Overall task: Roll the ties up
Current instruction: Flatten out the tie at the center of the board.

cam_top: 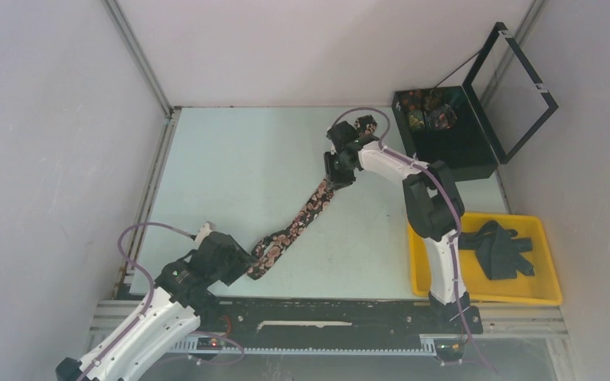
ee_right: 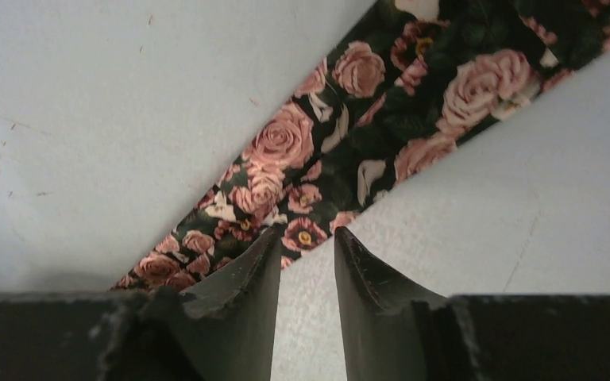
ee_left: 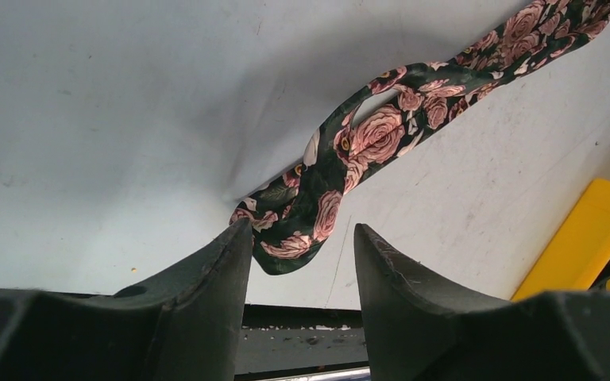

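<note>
Currently your rose-patterned tie (cam_top: 294, 230) lies stretched flat and diagonally across the tabletop (cam_top: 230, 159), running from near your left gripper (cam_top: 245, 267) up to your right gripper (cam_top: 335, 176). In the left wrist view, your left jaws stand spread. The tie's rumpled narrow end (ee_left: 294, 238) sits right at their tips, brushing the left-hand one, and nothing is clamped. In the right wrist view, your right jaws are drawn to a narrow gap with bare tabletop showing through it. The tie's edge (ee_right: 302, 234) lies just at the tips, and you cannot tell whether they pinch it. A yellow tray (cam_top: 544, 295) to the right of your right arm holds a dark tie (cam_top: 496, 248). A black box (cam_top: 476, 155) with its lid open stands in the far right corner, with multicoloured rolled ties (cam_top: 425, 109) inside.
</note>
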`<state>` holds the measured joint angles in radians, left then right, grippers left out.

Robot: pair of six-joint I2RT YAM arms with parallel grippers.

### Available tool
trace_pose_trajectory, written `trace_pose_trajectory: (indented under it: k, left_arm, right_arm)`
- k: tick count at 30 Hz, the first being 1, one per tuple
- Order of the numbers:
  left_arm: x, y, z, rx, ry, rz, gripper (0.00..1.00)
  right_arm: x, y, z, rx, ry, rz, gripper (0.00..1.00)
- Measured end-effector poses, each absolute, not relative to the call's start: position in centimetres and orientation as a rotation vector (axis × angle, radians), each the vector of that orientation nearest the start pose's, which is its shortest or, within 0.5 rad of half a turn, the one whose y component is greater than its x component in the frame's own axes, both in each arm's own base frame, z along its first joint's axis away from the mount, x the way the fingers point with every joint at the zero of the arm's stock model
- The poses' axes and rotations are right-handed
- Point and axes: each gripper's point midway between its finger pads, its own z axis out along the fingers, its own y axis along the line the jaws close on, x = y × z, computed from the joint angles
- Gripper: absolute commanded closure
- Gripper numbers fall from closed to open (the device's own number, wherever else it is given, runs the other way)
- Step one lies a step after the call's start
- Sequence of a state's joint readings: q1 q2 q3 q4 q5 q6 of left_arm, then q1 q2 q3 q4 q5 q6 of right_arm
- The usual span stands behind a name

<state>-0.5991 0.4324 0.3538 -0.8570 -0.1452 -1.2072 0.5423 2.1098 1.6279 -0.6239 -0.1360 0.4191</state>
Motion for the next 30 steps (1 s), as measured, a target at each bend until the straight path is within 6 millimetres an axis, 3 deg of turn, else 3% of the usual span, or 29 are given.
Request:
trace_pose_trajectory:
  k: [5,13,15,30]
  left_arm:
    - [13.2,-10.6,4.5,-0.835,2.451,-0.543,0.54]
    - [13.6,-11.1,4.0,-0.819,2.452,-0.563,0.91]
    - [13.7,-11.4,4.2,-0.805,2.450,-0.580,0.96]
    - [12.1,-13.8,6.4,-0.575,2.520,-0.774,1.00]
  right_arm:
    - [39.4,28.5,2.5,-0.209,2.807,0.455,0.69]
    - [39.2,27.7,2.1,-0.167,2.860,0.443,0.70]
    - [39.2,27.5,1.8,-0.153,2.873,0.438,0.70]
    - [39.3,27.3,1.5,-0.127,2.914,0.432,0.72]
